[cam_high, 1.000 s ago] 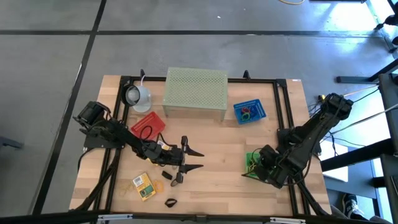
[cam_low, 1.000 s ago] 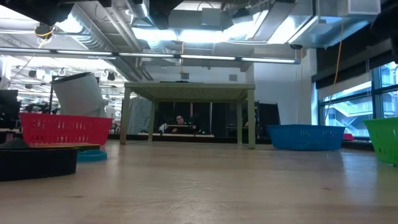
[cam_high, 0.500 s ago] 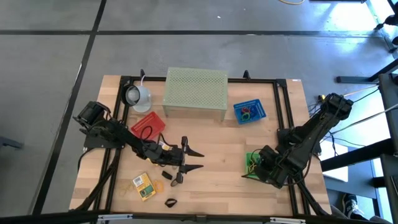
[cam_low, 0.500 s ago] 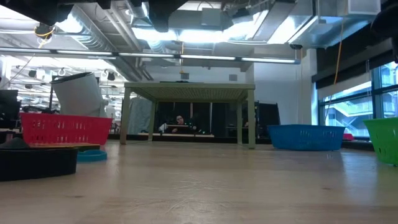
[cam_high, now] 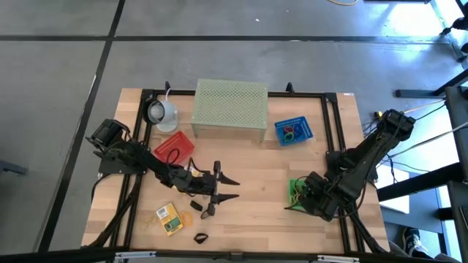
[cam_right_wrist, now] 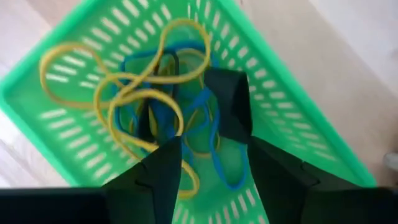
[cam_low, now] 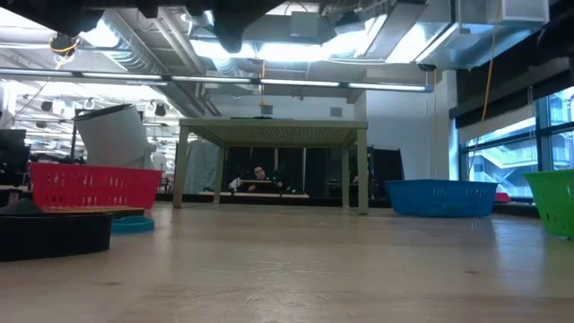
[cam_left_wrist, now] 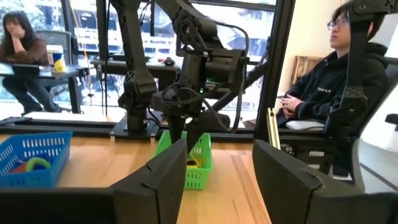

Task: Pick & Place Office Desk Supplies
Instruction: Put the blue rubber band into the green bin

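A robotics lab in an open office hall. Bare ceiling ducts and strip lights hang overhead. People sit at desks behind the wooden table.

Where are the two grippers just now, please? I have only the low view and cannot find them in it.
Observer: The left gripper is over the middle of the table, open and holding nothing.
Operator: Thank you. And the right one?
Observer: The right gripper hangs open above the green basket, near the table's right edge.
Operator: Is anything in that basket?
Observer: Yes, the right wrist view shows a tangle of yellow and blue loops lying in it.
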`<action>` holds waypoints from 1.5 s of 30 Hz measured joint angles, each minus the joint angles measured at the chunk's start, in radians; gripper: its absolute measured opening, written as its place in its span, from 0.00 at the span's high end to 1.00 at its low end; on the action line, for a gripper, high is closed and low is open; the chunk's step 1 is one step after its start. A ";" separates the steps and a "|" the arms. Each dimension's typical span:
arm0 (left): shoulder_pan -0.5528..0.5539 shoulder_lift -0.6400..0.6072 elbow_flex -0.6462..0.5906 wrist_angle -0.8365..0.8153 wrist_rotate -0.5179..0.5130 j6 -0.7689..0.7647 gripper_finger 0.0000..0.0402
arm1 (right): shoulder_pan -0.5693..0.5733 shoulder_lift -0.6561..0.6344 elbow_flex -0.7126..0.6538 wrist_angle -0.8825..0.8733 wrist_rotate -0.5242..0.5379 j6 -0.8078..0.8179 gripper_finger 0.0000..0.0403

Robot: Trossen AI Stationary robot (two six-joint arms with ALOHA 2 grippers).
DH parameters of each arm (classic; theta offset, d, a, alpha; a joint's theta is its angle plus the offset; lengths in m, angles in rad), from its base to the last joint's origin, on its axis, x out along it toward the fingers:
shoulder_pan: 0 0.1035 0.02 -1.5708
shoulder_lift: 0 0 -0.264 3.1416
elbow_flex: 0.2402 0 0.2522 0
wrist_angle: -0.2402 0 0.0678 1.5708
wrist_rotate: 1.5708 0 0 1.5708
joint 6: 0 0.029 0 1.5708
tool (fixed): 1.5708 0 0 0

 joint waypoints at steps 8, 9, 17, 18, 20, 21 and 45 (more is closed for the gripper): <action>-0.032 0.000 0.000 -0.225 0.007 -0.144 0.56 | 0.000 0.000 0.097 -0.006 0.004 -0.125 0.58; -0.038 0.000 0.000 -0.268 0.007 -0.165 0.56 | 0.000 0.000 0.121 -0.007 0.031 -0.152 0.58; -0.076 0.000 0.000 -0.632 0.109 -0.337 0.56 | 0.000 0.000 0.274 -0.005 0.346 -0.408 0.62; -0.079 0.000 0.000 -0.679 0.121 -0.354 0.56 | 0.000 0.000 0.283 -0.004 0.383 -0.432 0.62; -0.082 0.000 0.000 -0.769 0.139 -0.378 0.56 | -0.001 0.000 0.291 0.005 0.468 -0.480 0.62; -0.082 0.000 0.000 -0.812 0.142 -0.388 0.56 | -0.001 0.000 0.291 0.014 0.513 -0.501 0.62; -0.079 0.001 0.247 -1.489 0.176 -0.380 0.56 | -0.003 0.000 0.291 0.038 0.814 -0.576 0.62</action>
